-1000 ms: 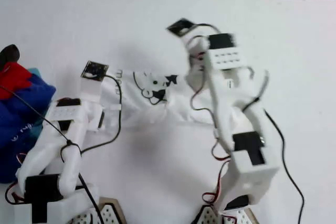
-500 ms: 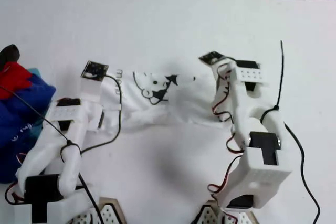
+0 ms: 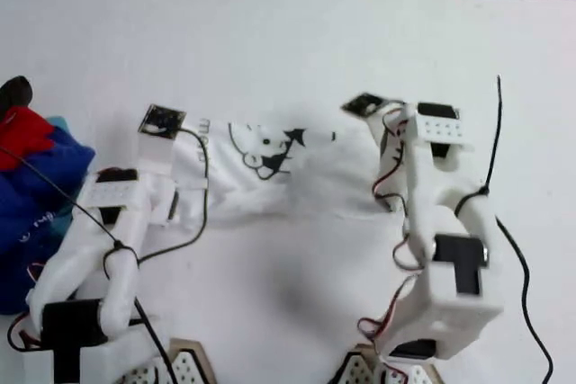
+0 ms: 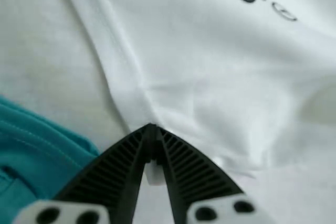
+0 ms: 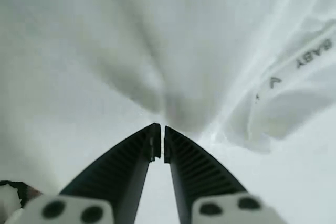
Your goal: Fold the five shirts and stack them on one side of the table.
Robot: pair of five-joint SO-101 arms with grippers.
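A white shirt (image 3: 310, 177) with a black cartoon print lies stretched across the middle of the table. My left gripper (image 3: 177, 202) is at its left edge, and the left wrist view has the black fingers (image 4: 173, 156) shut on a fold of the white shirt (image 4: 210, 66). At the shirt's right edge my right gripper (image 3: 387, 191) points down. In the right wrist view its tips (image 5: 159, 142) are pinched together on bunched white cloth (image 5: 178, 77). A heap of blue, red and teal shirts (image 3: 36, 186) lies at the far left.
The white table (image 3: 270, 33) runs wide and bare behind the shirt. Teal cloth (image 4: 31, 150) lies close beside the left gripper. Black cables (image 3: 493, 150) trail off both arms. The arm bases (image 3: 423, 330) stand at the near edge.
The right arm has swung to the right and drawn back toward its base, pulling the shirt's right side out flat. The left arm has kept still.
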